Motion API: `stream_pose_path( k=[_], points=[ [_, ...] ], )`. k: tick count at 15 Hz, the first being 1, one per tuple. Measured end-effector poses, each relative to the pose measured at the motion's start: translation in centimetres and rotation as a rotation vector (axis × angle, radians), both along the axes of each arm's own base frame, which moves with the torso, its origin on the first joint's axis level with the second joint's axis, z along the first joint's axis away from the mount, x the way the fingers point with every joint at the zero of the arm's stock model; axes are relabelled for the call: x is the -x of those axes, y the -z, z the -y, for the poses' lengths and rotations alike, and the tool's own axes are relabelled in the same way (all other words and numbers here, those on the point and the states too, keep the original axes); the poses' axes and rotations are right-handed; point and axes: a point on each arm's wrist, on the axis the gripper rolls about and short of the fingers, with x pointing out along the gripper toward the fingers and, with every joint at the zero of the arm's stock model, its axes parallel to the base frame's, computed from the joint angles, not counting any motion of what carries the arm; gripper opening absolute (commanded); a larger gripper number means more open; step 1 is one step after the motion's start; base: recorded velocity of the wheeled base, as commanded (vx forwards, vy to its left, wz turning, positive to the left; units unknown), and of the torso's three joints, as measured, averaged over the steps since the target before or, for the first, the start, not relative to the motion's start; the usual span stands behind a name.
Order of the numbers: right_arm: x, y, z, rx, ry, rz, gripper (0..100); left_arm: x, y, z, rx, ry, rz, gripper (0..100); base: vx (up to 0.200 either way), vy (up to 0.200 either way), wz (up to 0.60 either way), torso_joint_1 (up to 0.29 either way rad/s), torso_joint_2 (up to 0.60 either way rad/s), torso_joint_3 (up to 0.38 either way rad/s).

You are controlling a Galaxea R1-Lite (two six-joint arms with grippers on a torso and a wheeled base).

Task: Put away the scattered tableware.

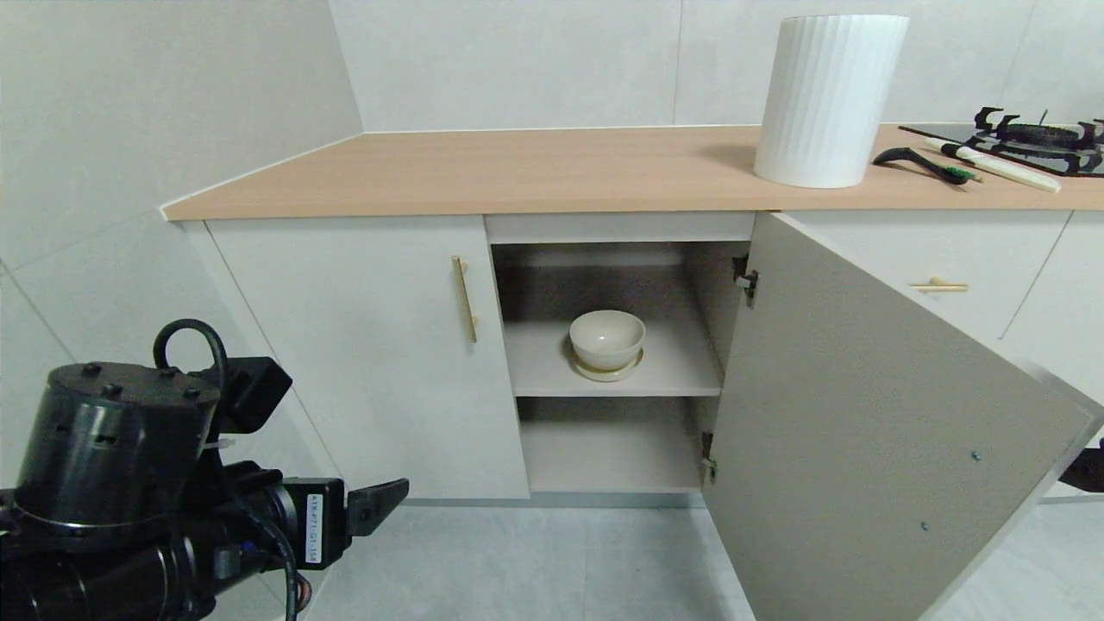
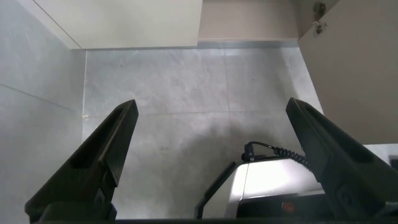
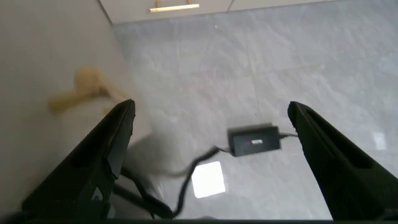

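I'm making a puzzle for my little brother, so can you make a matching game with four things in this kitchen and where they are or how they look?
Things:
1. bowl
2. white ribbed container
3. right cabinet door
4. left gripper

Places or states:
A. standing on the countertop
B. open, above the floor
C. swung wide open
D. on the small plate on the upper shelf inside the cabinet

Pairs: 1-D, 2-A, 3-C, 4-B.
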Motion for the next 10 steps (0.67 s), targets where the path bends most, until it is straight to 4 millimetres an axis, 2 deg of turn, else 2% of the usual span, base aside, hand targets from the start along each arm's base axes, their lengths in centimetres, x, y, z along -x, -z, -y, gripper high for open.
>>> stream_pose_path(
  k=[5, 10],
  points=[
    [-1.0, 1.0, -0.5, -0.013, -0.01, -0.013, 100, 0.0, 0.0, 0.0, 0.0, 0.0, 0.001, 100, 0.0, 0.0, 0.0, 0.0, 0.0, 0.0],
    [-0.8, 1.1, -2.8, -0.097, -0.084, 0.013, 100, 0.0, 0.0, 0.0, 0.001, 0.0, 0.001, 100, 0.0, 0.0, 0.0, 0.0, 0.0, 0.0]
  ],
)
